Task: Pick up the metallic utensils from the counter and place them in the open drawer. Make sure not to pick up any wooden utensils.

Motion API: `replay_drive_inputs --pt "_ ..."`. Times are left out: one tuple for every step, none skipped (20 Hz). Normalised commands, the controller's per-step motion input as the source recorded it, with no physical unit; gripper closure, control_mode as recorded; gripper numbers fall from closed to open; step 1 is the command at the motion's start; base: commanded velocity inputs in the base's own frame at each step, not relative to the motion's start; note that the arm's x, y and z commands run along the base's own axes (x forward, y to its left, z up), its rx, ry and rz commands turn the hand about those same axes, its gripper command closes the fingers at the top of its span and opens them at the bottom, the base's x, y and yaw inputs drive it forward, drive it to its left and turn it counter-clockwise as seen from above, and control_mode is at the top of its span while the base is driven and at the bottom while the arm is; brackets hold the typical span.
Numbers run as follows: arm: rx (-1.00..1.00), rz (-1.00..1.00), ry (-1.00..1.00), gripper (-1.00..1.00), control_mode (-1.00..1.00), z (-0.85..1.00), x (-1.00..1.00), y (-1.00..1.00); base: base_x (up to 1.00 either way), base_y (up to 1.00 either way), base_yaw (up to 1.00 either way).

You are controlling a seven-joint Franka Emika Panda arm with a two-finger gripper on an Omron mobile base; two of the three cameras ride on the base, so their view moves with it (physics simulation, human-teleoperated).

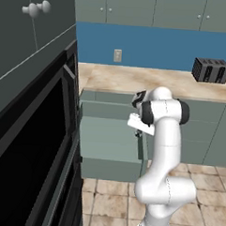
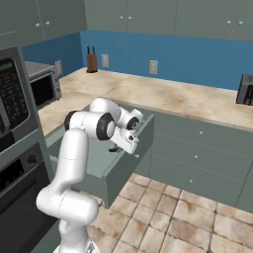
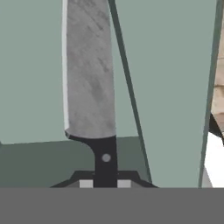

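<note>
knife point(image 3: 90, 83): flat silver-grey blade, mottled brushed look, straight pale edge on one side; black handle with one small grey rivet. It sits between my finger tips, blade pointing away from my hand over the drawer's interior.
jaws point(image 3: 105, 183): pinching the knife by its black handle, nearly pressed together; two pale pads point(image 3: 86, 183) flank the handle.
drawer point(image 1: 109, 138): shallow grey-green box, plain flat matte walls, pulled out from the cabinets below the tabletop; smooth flat floor, dark thin seam running along one wall in the hand view.
tabletop point(image 2: 163, 96): beige-brown marbled stone, long slab with pale edge, against a blue wall.
hidden/cut off: handle end lost under the bottom of the hand view; blade tip cut by the top edge. In both base views my hand point(image 1: 139, 122) covers the knife, too small to make out there.
arm point(image 2: 74, 163): white, dark joints, rises from the base, elbow bent high, wrist folded down and forward so my hand hangs over the open drawer.
floor point(image 2: 173, 217): tan square tiles.
</note>
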Motion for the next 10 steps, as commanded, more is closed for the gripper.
replay_drive_inputs --pt "0.13 0.02 -0.16 1.00 -1.00 0.49 -0.47 0.26 0.00 0.00 0.00" --pt "0.11 0.02 -0.17 1.00 -1.00 0.55 -0.29 0.37 0.00 0.00 0.00" --pt "0.05 0.04 -0.28 1.00 -1.00 0.61 -0.35 0.34 0.00 0.00 0.00" --pt "0.00 0.04 -0.28 1.00 -1.00 0.67 -0.29 0.46 0.00 0.00 0.00" --pt "0.00 0.03 -0.28 1.00 -1.00 0.71 -0.28 0.83 0.00 0.00 0.00" --pt "-0.04 0.03 -0.31 1.00 -1.00 0.63 -0.19 0.70 0.00 0.00 0.00" --pt "-0.09 0.03 -0.36 1.00 -1.00 0.41 -0.18 0.59 0.00 0.00 0.00" --pt "-0.15 0.03 -0.45 1.00 -1.00 0.14 -0.20 0.69 0.00 0.00 0.00" --pt "-0.15 0.02 -0.52 1.00 -1.00 0.00 -0.17 0.62 0.00 0.00 0.00" --pt "-0.15 0.01 -0.54 1.00 -1.00 0.00 -0.16 0.69 0.00 0.00 0.00"
